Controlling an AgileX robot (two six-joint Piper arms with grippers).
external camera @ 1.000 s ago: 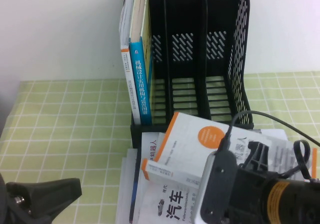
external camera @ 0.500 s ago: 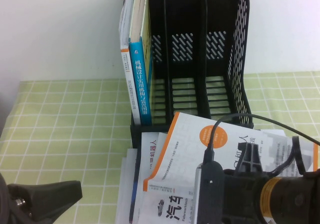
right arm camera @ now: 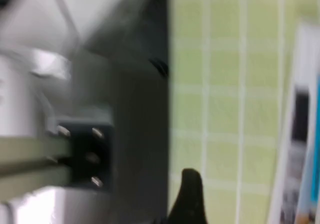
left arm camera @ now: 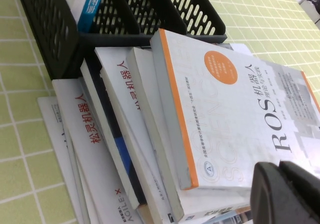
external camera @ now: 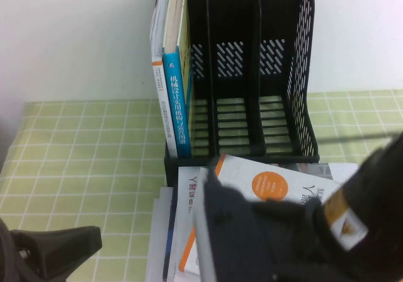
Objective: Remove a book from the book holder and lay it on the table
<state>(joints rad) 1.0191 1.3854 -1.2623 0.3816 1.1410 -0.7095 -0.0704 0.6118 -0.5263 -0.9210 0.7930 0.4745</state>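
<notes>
Left hand (external camera: 75, 244): black, high above the near left corner of the bench, well apart from the books; whether its fingers are apart or together cannot be told.
Right hand (external camera: 264, 231): a blurred dark mass near right, over the near part of the book pile; it hides its own fingers, so I cannot tell if they are parted, and nothing shows as clamped.
Book (left arm camera: 235, 109): large white paperback with an orange spine edge, orange circle and black "ROS" title, lying flat on top of a loose stack of white books, out of the rack.
Bench (external camera: 82, 162): light green cloth with a white square grid; bare room to the left of the pile.
Book holder (external camera: 252, 74): tall black plastic three-slot rack just behind the pile; a blue-spined book (external camera: 176, 99) stands in its left slot.
Risk: the uneven stack could slide if the right arm brushes it.
Room: the rack's front edge crowds the far side; the near and left sides look freer.
</notes>
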